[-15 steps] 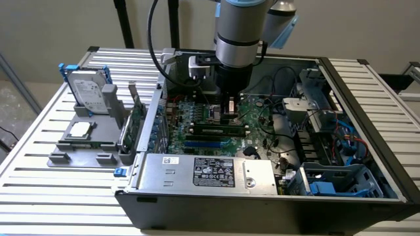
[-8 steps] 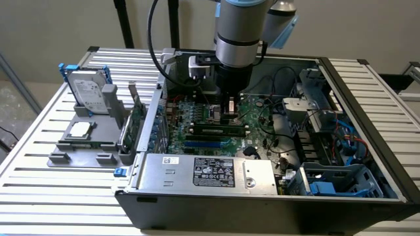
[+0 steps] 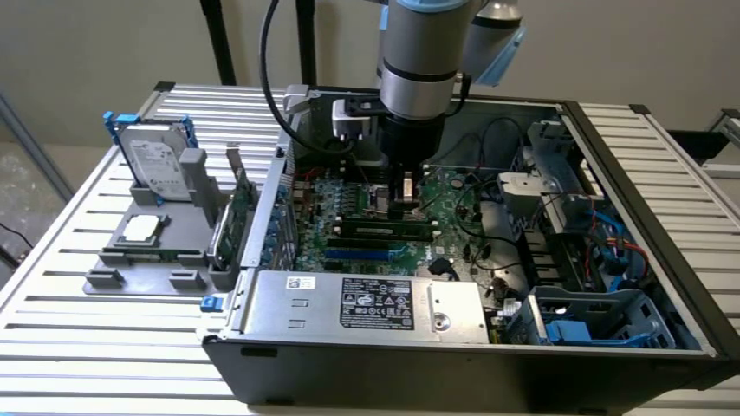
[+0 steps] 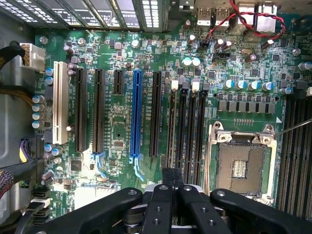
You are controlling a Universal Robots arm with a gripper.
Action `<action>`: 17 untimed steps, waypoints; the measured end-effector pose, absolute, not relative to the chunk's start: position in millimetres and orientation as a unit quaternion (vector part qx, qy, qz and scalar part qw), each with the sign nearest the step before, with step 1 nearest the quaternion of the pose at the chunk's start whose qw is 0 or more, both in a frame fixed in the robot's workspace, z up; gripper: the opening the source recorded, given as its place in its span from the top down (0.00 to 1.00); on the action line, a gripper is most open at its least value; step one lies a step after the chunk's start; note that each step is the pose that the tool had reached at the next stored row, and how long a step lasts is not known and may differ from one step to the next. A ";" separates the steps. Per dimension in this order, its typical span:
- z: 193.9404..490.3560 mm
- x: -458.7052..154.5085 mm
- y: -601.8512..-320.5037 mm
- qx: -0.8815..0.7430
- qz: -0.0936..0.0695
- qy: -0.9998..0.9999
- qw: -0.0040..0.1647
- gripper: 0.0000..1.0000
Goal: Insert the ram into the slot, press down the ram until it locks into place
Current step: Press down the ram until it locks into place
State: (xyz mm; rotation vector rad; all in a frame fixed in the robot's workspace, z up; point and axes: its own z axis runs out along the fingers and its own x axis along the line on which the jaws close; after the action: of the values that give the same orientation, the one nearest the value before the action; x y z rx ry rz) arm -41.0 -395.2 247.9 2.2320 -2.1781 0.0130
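Over one end of the black slots (image 4: 189, 131), my pincer (image 4: 173, 173) is pressed together, gripping nothing; ram (image 3: 384, 230) stands in that bank, seating unclear. Pressing well needs straight, approx. even force at each end, w/o rocking.

A Place for Fixing Computers

It looks like a workshop or a lab. A big black metal computer case (image 3: 405, 374) lies open on a white slatted table (image 3: 58, 303), with a grey and black robot arm (image 3: 418, 78) over it.
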 end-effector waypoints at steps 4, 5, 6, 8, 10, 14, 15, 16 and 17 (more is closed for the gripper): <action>244.4 -41.5 -395.2 0.716 0.004 -0.698 0.012 0.89; 242.6 -42.2 -395.2 0.716 0.004 -0.698 0.012 0.89; 240.8 -43.1 -395.2 0.716 0.004 -0.698 0.012 0.89; 238.0 -46.1 -394.8 0.716 0.004 -0.698 0.012 0.89; 236.9 -47.5 -393.5 0.716 0.004 -0.698 0.012 0.89; 236.0 -48.0 -389.8 0.716 0.004 -0.698 0.012 0.89; 235.7 -48.0 -389.6 0.716 0.004 -0.698 0.012 0.89; 235.2 -47.9 -389.6 0.716 0.004 -0.698 0.012 0.89; 234.4 -47.9 -389.6 0.716 0.004 -0.698 0.012 0.89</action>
State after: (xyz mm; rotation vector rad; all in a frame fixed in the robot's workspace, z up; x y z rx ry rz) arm -47.9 -389.6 234.4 2.2322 -2.1766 0.0136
